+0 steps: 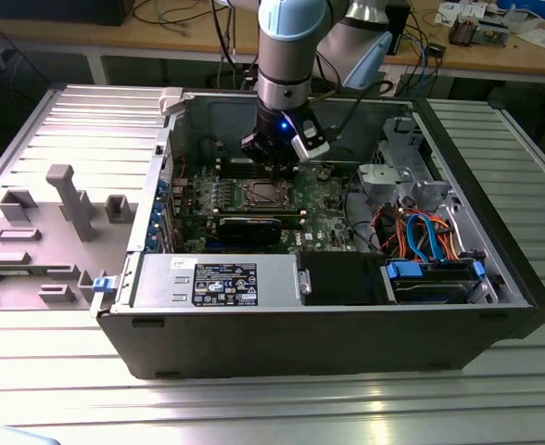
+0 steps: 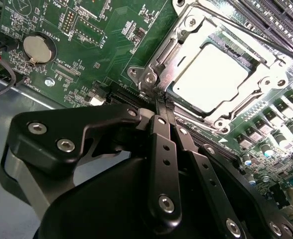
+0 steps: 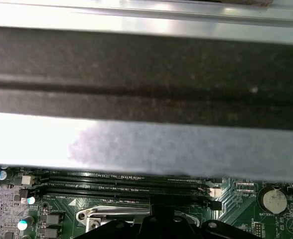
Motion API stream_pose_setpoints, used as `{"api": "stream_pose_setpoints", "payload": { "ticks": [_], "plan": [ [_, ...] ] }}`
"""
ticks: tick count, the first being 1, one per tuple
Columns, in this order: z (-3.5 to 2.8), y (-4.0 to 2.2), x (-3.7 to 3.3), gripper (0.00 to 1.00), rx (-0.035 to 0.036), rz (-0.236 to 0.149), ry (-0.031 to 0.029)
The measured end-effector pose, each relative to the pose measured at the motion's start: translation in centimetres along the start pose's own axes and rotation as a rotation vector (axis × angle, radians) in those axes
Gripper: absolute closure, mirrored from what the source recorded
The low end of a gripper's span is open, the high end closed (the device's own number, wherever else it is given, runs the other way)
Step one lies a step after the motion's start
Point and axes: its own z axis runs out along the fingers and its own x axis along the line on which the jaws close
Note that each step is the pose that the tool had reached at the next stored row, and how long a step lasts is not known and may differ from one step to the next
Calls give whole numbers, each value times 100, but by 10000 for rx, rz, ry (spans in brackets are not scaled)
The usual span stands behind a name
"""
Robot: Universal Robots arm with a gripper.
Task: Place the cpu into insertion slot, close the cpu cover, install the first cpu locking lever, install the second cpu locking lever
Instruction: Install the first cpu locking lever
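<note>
The cpu (image 2: 211,74), a pale silver square, lies in the insertion slot (image 1: 259,193) on the green board. The cpu cover (image 2: 186,37), a silver frame plate, lies flat around it with the chip showing through its window. A thin metal lever rod (image 2: 266,40) runs along the socket's side by the memory slots. My gripper (image 2: 161,102) is shut with nothing held. Its black fingertips press at the socket's corner, touching the metal there. In the exterior view the gripper (image 1: 277,165) reaches down into the open computer case just behind the socket.
Long black memory slots (image 3: 121,184) run beside the socket. A coin battery (image 2: 39,47) sits on the board nearby. A long black card (image 1: 249,227), the power supply (image 1: 217,283) and a cabled drive cage (image 1: 421,232) crowd the case. Grey fixtures (image 1: 69,199) stand at the exterior view's left.
</note>
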Motion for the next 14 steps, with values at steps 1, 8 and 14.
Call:
{"api": "stream_pose_setpoints", "payload": {
  "ticks": [1,8,14],
  "plan": [
    [1,1,0,89,7,-1,0],
    [13,4,-2,89,56,-1,4],
    [-6,7,-3,89,72,-1,5]
  ]
}}
